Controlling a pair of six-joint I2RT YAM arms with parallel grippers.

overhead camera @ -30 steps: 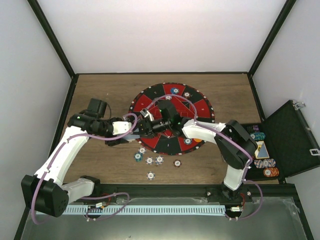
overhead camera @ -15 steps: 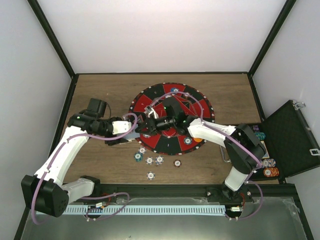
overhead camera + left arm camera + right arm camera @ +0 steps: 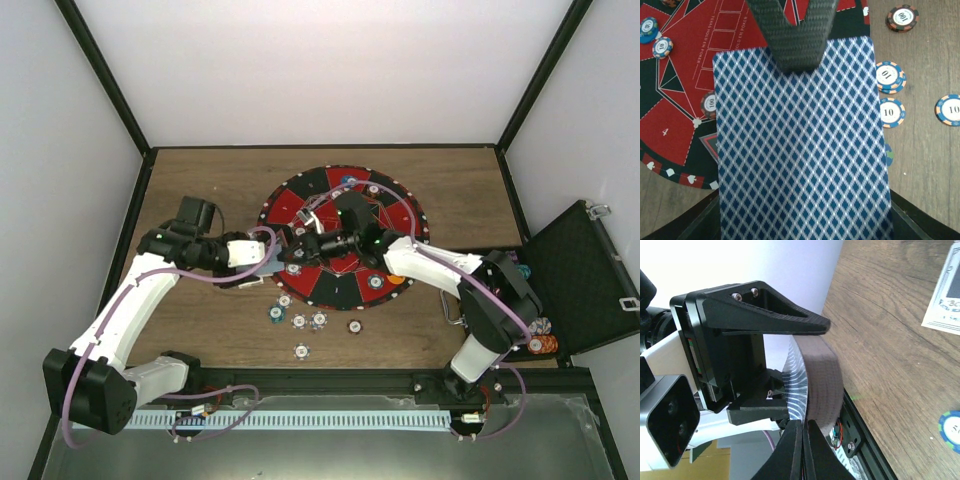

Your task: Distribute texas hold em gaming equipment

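Top view: table (image 3: pixel 200 180) seen whole from above, near edge at bottom. Left wrist: held close over cards (image 3: pixel 800 150), facing down; mat (image 3: pixel 675 115) shared with top view. Right wrist: cards met edge-on, near.

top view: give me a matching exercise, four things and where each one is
Things
1. cards
2. case
3. mat
4. loose chips

Places
A. open, at the far right
B. on bare table, between the mat and the arm bases
C. held in the left gripper
D. flat in the middle of the table

Pairs: 1-C, 2-A, 3-D, 4-B
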